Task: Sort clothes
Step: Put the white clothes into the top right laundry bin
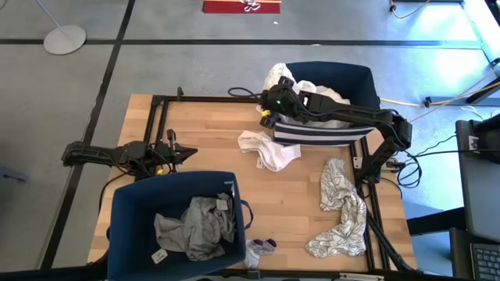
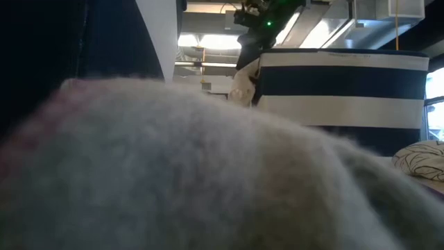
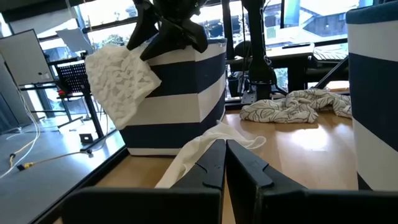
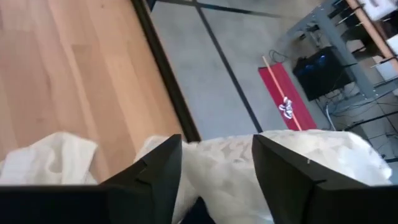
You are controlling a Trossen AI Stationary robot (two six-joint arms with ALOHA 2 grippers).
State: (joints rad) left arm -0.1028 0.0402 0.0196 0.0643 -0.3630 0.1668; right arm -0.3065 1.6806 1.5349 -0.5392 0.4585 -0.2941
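The right gripper [image 1: 275, 100] was held over the far-left corner of the striped bin [image 1: 322, 131], its fingers [image 4: 158, 168] spread apart around a white textured garment [image 1: 275, 78] that was draped over the bin's rim and hung down its outer wall; the right arm was stretched from its base at the table's right edge across the bin's top. The bin stood at the far right corner of the wooden table [image 1: 199, 136], overhanging the far edge; the floor lay just beyond the garment. A cream garment [image 1: 267, 148] was spread on the table just beside the bin's near wall; a white garment with dark squiggly print [image 1: 337, 209] lay near the right edge; bare wood was left between the two. The left gripper [image 1: 181, 154] was held low at the table's left side, fingers [image 3: 214, 163] pressed together, pointed toward the cream garment. A navy bin [image 1: 176, 226] at the near-left corner held a grey garment [image 1: 195, 228]; a small white and purple piece [image 1: 260, 250] lay just beside it at the near edge.
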